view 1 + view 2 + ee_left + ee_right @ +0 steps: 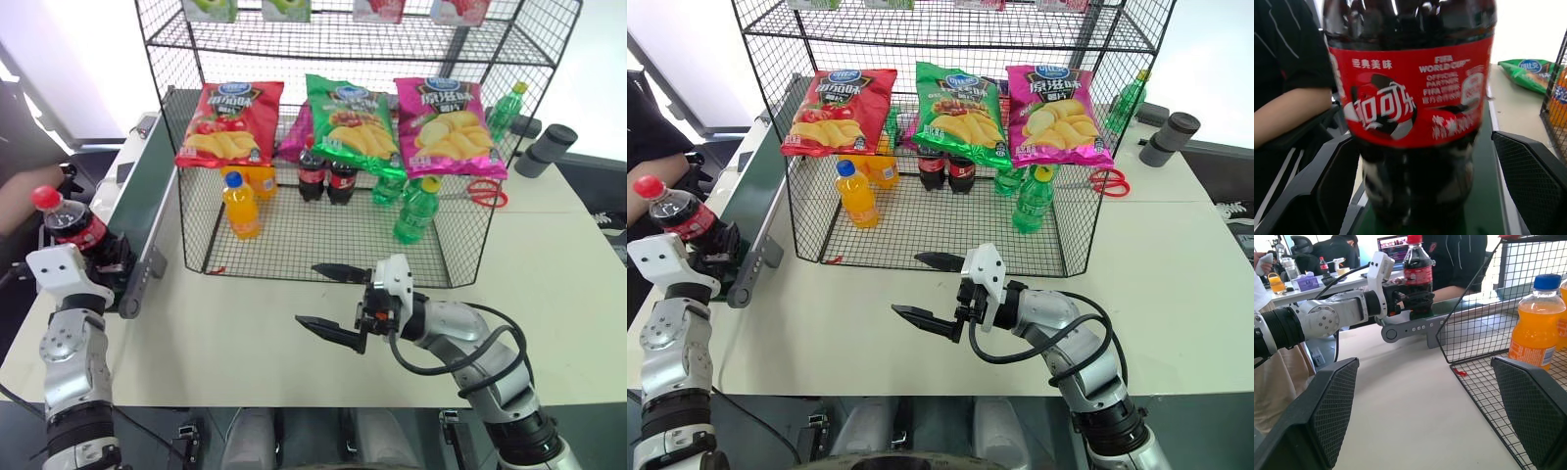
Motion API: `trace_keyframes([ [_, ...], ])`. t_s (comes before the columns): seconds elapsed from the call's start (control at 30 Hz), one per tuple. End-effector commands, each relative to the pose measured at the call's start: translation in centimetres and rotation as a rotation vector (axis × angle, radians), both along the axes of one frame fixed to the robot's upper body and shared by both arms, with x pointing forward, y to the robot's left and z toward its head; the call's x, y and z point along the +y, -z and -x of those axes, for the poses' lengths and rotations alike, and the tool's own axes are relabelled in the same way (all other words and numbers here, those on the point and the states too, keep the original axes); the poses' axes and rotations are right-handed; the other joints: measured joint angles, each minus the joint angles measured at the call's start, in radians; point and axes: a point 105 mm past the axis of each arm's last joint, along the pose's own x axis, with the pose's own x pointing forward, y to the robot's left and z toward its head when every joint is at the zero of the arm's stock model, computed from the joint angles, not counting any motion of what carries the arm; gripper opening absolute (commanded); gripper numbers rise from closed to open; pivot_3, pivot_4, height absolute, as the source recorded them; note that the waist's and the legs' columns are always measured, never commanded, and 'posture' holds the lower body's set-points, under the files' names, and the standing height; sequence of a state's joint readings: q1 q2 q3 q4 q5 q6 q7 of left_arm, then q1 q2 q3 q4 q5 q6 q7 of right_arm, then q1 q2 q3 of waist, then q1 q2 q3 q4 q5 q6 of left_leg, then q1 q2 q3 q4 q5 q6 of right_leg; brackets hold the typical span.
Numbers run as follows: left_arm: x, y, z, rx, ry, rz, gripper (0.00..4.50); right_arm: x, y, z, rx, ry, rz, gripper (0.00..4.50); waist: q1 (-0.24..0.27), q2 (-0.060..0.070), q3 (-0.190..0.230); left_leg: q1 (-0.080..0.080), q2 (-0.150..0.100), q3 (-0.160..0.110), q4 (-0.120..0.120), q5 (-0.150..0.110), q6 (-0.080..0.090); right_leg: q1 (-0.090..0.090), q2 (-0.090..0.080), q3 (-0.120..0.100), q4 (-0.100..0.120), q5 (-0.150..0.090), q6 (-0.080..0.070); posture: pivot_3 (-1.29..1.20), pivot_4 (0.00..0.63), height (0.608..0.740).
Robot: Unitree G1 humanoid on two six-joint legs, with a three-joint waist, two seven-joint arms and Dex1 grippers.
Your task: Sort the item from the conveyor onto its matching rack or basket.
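One cola bottle (71, 223) with a red cap and red label stands upright at the near end of the conveyor (147, 201), at the far left of the scene, and the left gripper (110, 257) sits around its lower body. In the left wrist view the bottle rises between the two black fingers (1312, 191) with a gap on each side, so the jaws are partly open and whether they actually press the bottle cannot be told. The right gripper (328, 299) hovers over the white table (245, 343) near the front of the rack (333, 127), pointing to the left, its jaws spread wide with nothing between them. The black wire rack holds, on its grid floor, two more cola bottles (326, 176) standing side by side near the middle, two orange-drink bottles (243, 204) at the left, one nearer with a blue cap and one behind it, and two green bottles (416, 209) with yellow caps at the right. Three crisp bags hang across the rack's middle level: a red bag (230, 124) on the left, a green bag (351, 122) in the centre and a pink bag (449, 127) on the right. A third green bottle (504, 110) stands outside the rack at the far right, and red-handled scissors (482, 193) lie on the table just right of the rack. A person's arm (1288, 115) shows at the far left behind the conveyor.
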State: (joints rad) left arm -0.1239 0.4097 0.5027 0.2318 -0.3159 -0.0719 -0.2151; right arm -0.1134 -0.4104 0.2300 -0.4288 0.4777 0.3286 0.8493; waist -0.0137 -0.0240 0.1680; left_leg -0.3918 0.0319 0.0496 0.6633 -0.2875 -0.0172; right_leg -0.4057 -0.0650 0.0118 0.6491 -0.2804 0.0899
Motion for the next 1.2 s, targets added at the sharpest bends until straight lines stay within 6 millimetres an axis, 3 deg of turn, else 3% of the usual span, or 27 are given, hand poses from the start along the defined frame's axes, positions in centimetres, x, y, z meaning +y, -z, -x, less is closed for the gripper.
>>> trace_keyframes([
  [0.03,0.5,-1.6,0.2,-0.058,-0.009,-0.026,3.26,0.3,-0.8,0.2,-0.021,-0.019,-0.031,4.50,0.002,0.000,0.000,0.000,0.000,0.000,0.000,0.000,0.000,0.000,0.000,0.000,0.000,0.000,0.000,0.00,0.150,0.740],
  [0.07,0.5,-1.7,0.2,-0.059,-0.009,-0.031,2.88,0.3,-0.8,0.2,-0.021,-0.019,-0.030,4.50,0.002,0.000,0.000,0.000,0.000,0.000,0.000,0.000,0.000,0.000,-0.001,0.000,0.000,0.000,0.000,0.00,0.150,0.740],
  [0.27,-0.7,-5.0,0.1,-0.098,0.140,-0.137,2.86,0.1,-0.8,-0.1,-0.025,0.002,-0.025,4.50,-0.002,-0.002,0.000,-0.001,0.000,0.000,0.000,0.000,0.000,-0.001,-0.001,0.000,0.000,0.000,-0.001,0.00,0.150,0.740],
  [0.4,-3.6,-8.2,0.8,-0.064,0.440,-0.249,2.86,-0.5,-0.9,-0.6,-0.035,0.033,-0.014,4.50,-0.007,-0.004,0.000,-0.005,0.000,-0.001,-0.002,0.000,0.000,-0.005,-0.001,-0.001,-0.001,-0.002,-0.003,0.00,0.150,0.740],
  [0.5,-6.7,-8.8,1.4,-0.027,0.642,-0.269,2.86,-0.9,-0.9,-1.1,-0.053,0.055,0.005,4.50,-0.006,-0.003,0.001,-0.006,-0.001,-0.001,-0.002,0.000,-0.001,-0.005,-0.002,-0.001,-0.003,-0.002,-0.004,0.00,0.150,0.740],
  [0.77,-15.7,-5.5,3.2,0.146,1.096,-0.311,2.86,-1.0,-2.4,-1.8,-0.056,0.065,-0.035,4.50,-0.006,-0.001,0.001,-0.005,-0.002,0.000,-0.003,0.000,-0.001,-0.005,-0.004,-0.001,-0.003,-0.002,-0.004,0.00,0.150,0.740],
  [0.93,-21.9,-3.8,2.5,0.086,1.299,-0.282,2.86,-0.6,-2.8,-1.9,-0.054,0.064,-0.044,4.50,0.001,0.001,0.002,-0.005,-0.002,0.000,-0.002,0.000,0.000,-0.005,-0.004,-0.001,-0.003,-0.002,-0.004,0.00,0.150,0.740],
  [1.2,-26.9,-4.0,2.4,0.011,1.498,-0.302,2.86,-0.4,-2.9,-1.9,-0.044,0.084,-0.059,4.50,-0.002,0.001,0.002,-0.007,-0.001,0.000,0.000,0.000,0.000,-0.006,0.002,-0.001,-0.001,0.000,0.000,0.00,0.150,0.740],
])
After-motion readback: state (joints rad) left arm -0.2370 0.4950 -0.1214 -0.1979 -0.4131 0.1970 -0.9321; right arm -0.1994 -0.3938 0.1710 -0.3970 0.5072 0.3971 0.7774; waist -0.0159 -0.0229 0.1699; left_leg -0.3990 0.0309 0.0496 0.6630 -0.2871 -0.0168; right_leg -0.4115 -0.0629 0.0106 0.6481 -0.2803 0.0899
